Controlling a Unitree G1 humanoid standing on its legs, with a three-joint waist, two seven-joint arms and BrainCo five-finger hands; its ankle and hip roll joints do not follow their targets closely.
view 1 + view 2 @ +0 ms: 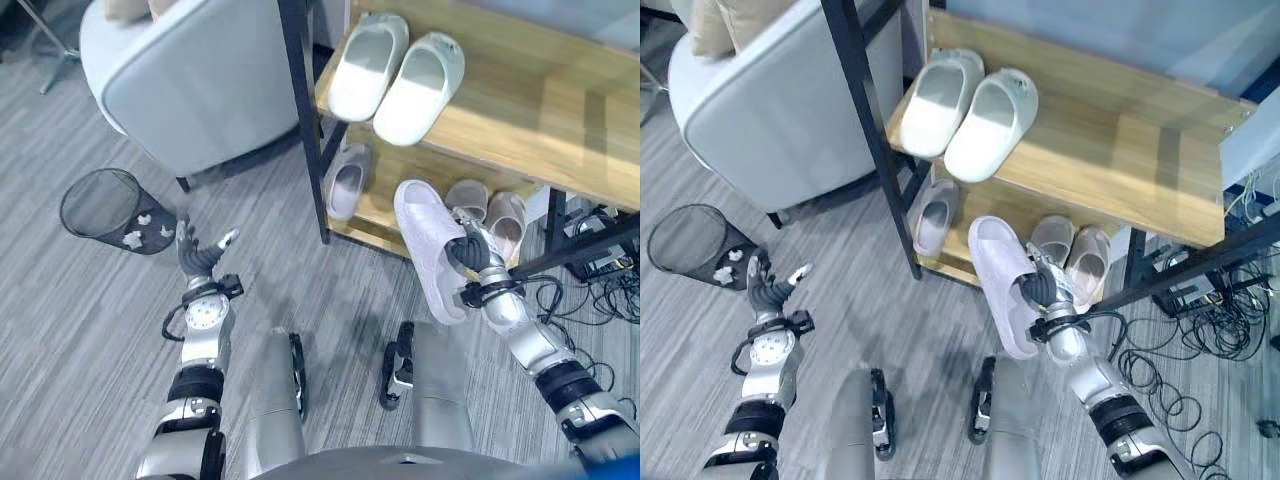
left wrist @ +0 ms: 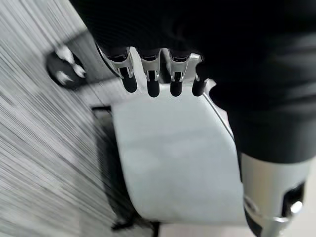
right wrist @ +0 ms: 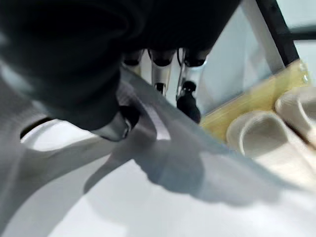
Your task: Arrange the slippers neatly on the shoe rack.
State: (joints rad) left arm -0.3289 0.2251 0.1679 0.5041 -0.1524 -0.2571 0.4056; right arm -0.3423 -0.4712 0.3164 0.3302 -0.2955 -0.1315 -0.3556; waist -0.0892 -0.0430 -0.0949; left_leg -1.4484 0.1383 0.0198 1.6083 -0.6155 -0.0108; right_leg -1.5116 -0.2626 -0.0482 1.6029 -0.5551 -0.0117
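My right hand (image 1: 478, 262) is shut on a pale pink slipper (image 1: 428, 245), which it holds in front of the shoe rack's lower shelf (image 1: 385, 215). In the right wrist view the thumb and fingers (image 3: 190, 106) pinch the slipper's edge (image 3: 148, 187). On the lower shelf lie one mauve slipper (image 1: 347, 180) at the left and a beige pair (image 1: 487, 208) just behind the held slipper. A white pair (image 1: 395, 72) sits on the top shelf (image 1: 540, 110). My left hand (image 1: 200, 255) hangs open over the carpet, holding nothing.
A grey armchair (image 1: 190, 80) stands left of the rack's black post (image 1: 305, 110). A black mesh wastebasket (image 1: 105, 205) with crumpled paper sits by my left hand. Cables (image 1: 600, 285) lie on the floor at the right.
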